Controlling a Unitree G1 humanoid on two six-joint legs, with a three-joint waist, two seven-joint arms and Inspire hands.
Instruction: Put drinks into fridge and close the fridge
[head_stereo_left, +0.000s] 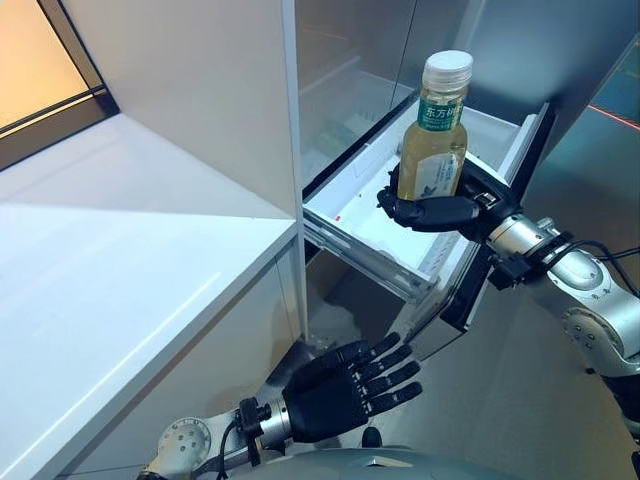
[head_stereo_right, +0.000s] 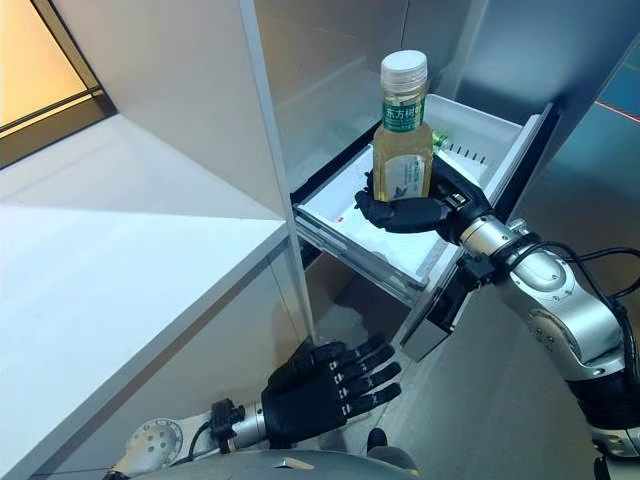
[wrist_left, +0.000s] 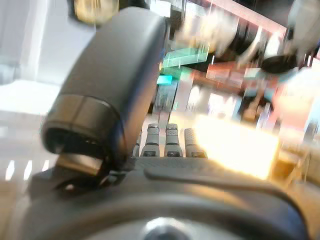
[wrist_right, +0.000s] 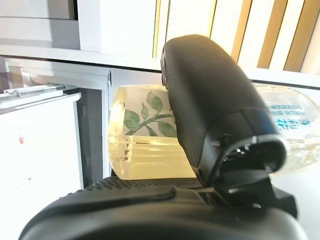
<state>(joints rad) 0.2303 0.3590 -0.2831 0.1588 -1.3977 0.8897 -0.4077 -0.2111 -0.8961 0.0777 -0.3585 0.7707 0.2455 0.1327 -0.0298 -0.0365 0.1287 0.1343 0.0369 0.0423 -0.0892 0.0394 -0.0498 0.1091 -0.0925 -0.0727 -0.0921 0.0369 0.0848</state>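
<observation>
A clear bottle (head_stereo_left: 434, 140) of pale yellow drink with a white cap and a green leaf label stands upright in my right hand (head_stereo_left: 440, 211), whose fingers and thumb curl round its lower half. The right wrist view shows the bottle (wrist_right: 145, 150) pressed against the palm behind the thumb (wrist_right: 215, 110). The hand holds it above the pulled-out white fridge drawer (head_stereo_left: 360, 225), whose dark front panel (head_stereo_left: 530, 150) faces right. My left hand (head_stereo_left: 345, 385) hovers low, below the drawer, fingers straight and spread, holding nothing. In the left wrist view its thumb (wrist_left: 115, 85) stands clear.
A white counter (head_stereo_left: 130, 270) runs along the left, ending at the fridge's tall white side wall (head_stereo_left: 200, 90). A window (head_stereo_left: 40, 60) sits at the far left. Something green (head_stereo_right: 440, 138) lies deep in the drawer. Grey floor (head_stereo_left: 520, 400) spreads under the drawer.
</observation>
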